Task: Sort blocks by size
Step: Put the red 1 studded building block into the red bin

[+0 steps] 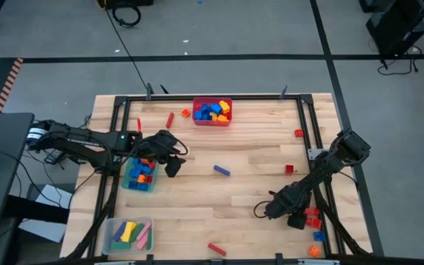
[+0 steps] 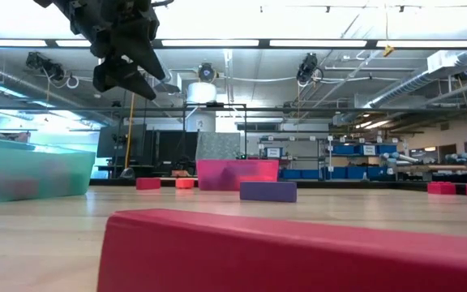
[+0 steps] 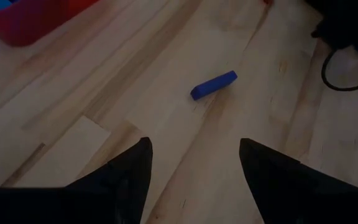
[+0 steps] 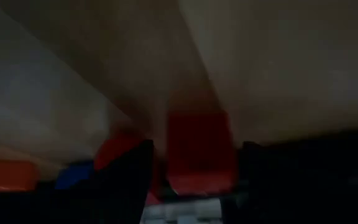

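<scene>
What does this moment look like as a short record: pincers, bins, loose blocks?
left pincer: open, empty, raised beside the green bin, facing the blue bar mid-table
right pincer: low at the table's right edge, fingers either side of a red block; grip unclear
red bin: far edge, holds blue, yellow and orange blocks
clear bin: near left, holds long bars
loose blocks: red bar near edge

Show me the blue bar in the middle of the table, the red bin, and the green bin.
blue bar (image 1: 221,171), high view, middle of its top face.
red bin (image 1: 212,123), high view, its near wall.
green bin (image 1: 127,181), high view, its left rim.
</scene>
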Robot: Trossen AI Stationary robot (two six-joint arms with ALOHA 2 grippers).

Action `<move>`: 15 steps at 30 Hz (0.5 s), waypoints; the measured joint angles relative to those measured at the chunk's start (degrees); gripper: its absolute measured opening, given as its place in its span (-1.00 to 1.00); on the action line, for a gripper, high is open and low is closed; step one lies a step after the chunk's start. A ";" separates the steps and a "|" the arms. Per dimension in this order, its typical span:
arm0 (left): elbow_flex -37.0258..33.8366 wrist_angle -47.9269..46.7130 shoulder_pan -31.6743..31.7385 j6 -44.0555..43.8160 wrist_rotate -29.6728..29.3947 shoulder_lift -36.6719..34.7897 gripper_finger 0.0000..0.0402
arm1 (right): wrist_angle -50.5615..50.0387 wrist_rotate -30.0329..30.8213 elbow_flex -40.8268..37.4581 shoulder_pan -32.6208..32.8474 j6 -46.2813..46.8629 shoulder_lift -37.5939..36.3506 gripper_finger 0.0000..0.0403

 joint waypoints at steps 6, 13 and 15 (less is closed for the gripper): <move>0.00 0.00 0.00 -0.02 0.03 0.00 0.24 | 1.76 2.04 -0.13 0.00 2.23 0.00 0.01; 0.00 -0.29 0.00 1.48 0.02 -1.85 0.24 | -1.49 2.73 1.23 -0.13 3.98 -0.35 -0.35; 0.00 -0.61 0.00 2.83 0.00 -3.65 0.24 | -2.69 4.85 3.03 -0.23 5.55 -1.31 -0.35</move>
